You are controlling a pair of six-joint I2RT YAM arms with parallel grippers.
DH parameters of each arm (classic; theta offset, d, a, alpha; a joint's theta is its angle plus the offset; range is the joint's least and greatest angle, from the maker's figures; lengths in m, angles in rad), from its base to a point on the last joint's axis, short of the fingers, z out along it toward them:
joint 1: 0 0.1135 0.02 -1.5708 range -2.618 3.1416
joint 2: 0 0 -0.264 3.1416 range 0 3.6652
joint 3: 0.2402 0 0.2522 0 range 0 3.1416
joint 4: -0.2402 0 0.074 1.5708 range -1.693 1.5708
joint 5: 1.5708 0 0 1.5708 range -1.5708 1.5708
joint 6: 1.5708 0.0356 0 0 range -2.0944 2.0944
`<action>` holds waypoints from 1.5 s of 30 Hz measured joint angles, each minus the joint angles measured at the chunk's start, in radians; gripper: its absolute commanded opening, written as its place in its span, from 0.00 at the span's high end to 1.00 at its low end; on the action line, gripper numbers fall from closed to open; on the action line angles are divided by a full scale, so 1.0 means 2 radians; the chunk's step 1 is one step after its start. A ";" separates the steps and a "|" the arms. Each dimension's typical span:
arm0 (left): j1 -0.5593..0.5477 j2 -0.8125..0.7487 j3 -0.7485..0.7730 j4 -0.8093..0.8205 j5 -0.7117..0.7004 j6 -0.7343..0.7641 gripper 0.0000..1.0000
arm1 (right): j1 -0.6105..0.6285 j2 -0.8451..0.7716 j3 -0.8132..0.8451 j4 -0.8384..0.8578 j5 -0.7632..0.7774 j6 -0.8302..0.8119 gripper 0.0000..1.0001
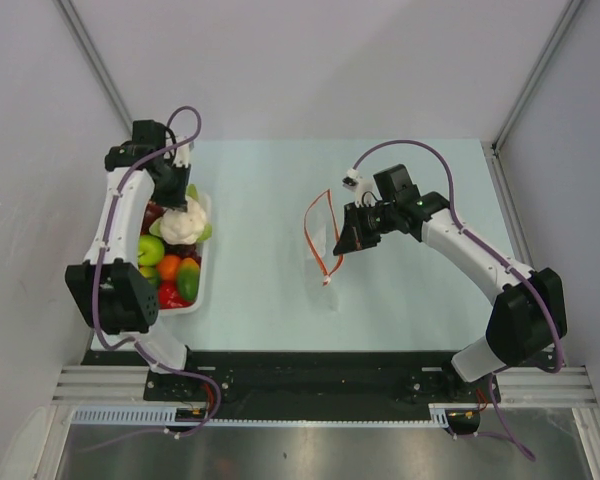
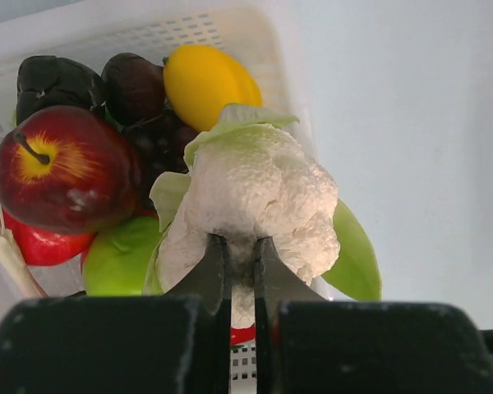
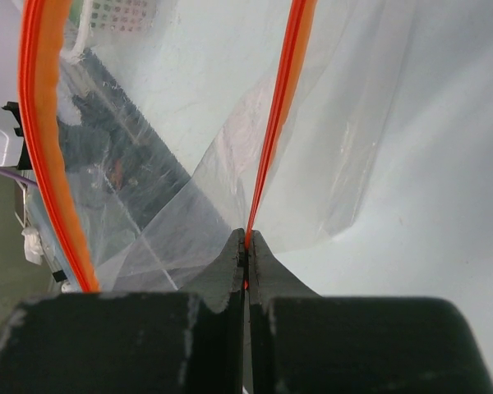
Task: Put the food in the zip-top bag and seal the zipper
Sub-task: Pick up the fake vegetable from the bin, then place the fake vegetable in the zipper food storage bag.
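Observation:
My left gripper is shut on a whitish cauliflower lump with pale green leaves and holds it just above the white tray. In the tray lie a red apple, a yellow piece, dark grapes and a green apple. From above the cauliflower hangs over the tray's far half. My right gripper is shut on one orange-red zipper strip of the clear zip-top bag and holds it up. The bag's mouth gapes open, with its other strip at the left.
The tray stands at the table's left edge, close to the left wall. The pale blue tabletop lies between tray and bag. Grey walls enclose the back and both sides. A black rail runs along the near edge.

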 measured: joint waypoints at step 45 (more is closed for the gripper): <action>-0.336 -0.309 -0.429 0.737 0.400 -0.193 1.00 | -0.030 0.003 0.003 0.014 -0.270 -0.048 1.00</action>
